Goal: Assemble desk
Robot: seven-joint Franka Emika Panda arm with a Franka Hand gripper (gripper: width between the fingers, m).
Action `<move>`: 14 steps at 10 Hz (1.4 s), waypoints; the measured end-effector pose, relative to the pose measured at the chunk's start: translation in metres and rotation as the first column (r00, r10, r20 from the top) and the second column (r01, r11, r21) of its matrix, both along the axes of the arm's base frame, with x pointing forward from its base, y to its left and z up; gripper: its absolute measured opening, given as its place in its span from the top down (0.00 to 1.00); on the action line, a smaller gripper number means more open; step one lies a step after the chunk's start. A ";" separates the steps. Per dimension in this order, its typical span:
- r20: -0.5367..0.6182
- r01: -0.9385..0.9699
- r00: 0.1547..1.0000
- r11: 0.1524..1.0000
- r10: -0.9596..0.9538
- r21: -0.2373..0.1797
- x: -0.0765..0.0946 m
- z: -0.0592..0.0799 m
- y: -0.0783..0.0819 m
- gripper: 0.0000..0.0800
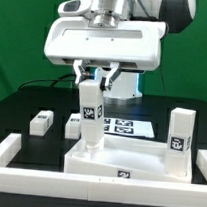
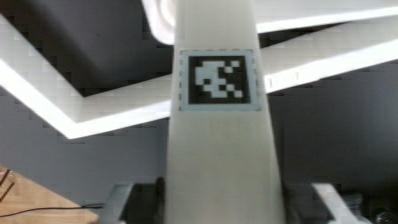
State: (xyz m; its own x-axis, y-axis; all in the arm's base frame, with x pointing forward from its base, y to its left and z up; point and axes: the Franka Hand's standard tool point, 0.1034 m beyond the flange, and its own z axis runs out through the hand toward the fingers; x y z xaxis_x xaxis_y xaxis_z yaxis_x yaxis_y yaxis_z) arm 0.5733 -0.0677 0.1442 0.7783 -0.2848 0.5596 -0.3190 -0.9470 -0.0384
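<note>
The white tabletop slab [image 1: 137, 162] lies flat at the front with its recessed face up. My gripper [image 1: 92, 84] is shut on the upper end of a white leg block [image 1: 88, 115]. That block hangs nearly upright, a little tilted, with its lower end at the slab's corner on the exterior view's left. In the wrist view the same leg block [image 2: 217, 140] fills the middle, its tag facing the camera, and my gripper [image 2: 217, 205] has a finger on each side. A second leg [image 1: 180, 132] stands upright at the slab's corner on the exterior view's right.
Two more leg blocks [image 1: 42, 120] [image 1: 73, 124] lie on the black table on the exterior view's left. The marker board [image 1: 128, 125] lies behind the slab. A long white border rail [image 1: 10, 150] runs along the front and left.
</note>
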 end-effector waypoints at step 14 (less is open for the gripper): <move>0.006 -0.015 1.000 0.998 0.015 -0.056 -0.003 -0.014 -0.012 0.64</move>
State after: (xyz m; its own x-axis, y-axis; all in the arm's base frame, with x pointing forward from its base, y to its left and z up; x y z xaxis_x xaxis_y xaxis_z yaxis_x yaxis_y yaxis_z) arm 0.5705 -0.0794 0.1307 0.7787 -0.2411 0.5792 -0.3047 -0.9523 0.0132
